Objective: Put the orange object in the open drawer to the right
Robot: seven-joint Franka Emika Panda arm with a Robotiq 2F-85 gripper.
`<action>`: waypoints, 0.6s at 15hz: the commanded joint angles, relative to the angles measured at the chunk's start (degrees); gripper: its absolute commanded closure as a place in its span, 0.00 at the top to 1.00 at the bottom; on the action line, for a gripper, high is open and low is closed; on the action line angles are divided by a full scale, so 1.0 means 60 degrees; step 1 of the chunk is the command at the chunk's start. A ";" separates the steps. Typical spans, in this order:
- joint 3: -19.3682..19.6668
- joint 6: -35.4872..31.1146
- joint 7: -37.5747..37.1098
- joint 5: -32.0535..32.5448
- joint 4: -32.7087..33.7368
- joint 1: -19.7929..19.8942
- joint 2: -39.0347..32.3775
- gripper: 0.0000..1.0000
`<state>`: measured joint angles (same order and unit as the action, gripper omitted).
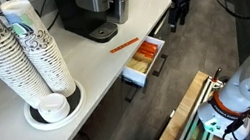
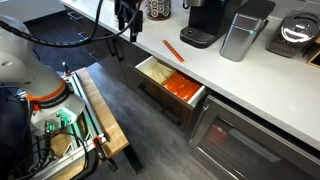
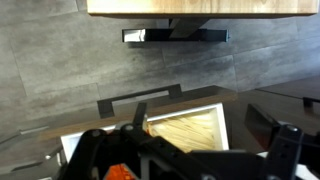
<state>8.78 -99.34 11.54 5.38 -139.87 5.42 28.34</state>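
Note:
The thin orange stick [image 1: 124, 45] lies on the white counter beside the black coffee machine; it also shows in an exterior view [image 2: 173, 50]. The open drawer [image 1: 134, 78] juts out just below it, with white walls and orange-red packets inside, and is seen in both exterior views [image 2: 158, 100]. My gripper [image 1: 177, 18] hangs in the air beyond the drawer, off the counter edge, apart from the stick [image 2: 127, 30]. In the wrist view the gripper [image 3: 200, 125] is open and empty, looking down at the drawer's white wall [image 3: 222, 125] and wooden stir sticks. The stick is out of the wrist view.
A black coffee machine [image 1: 85, 3] and a metal canister [image 2: 240, 35] stand on the counter. Tall stacks of paper cups [image 1: 22, 49] lean at the near end. A wooden cart [image 2: 100, 110] stands on the dark floor under the robot base [image 1: 238, 88].

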 commanded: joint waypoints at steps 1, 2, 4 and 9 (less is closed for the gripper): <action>-0.0416 -0.1178 0.0771 -0.0744 -0.0417 -0.0955 -0.0470 1.00; -0.0535 -0.1587 0.1025 -0.0872 -0.0466 -0.1183 -0.0652 1.00; -0.0871 -0.2180 0.1455 -0.0932 -0.0403 -0.1632 -0.1041 1.00; -0.1019 -0.2070 0.1158 -0.0765 -0.0375 -0.1592 -0.1061 1.00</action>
<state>3.04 -111.85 18.39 0.93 -142.19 -4.51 21.99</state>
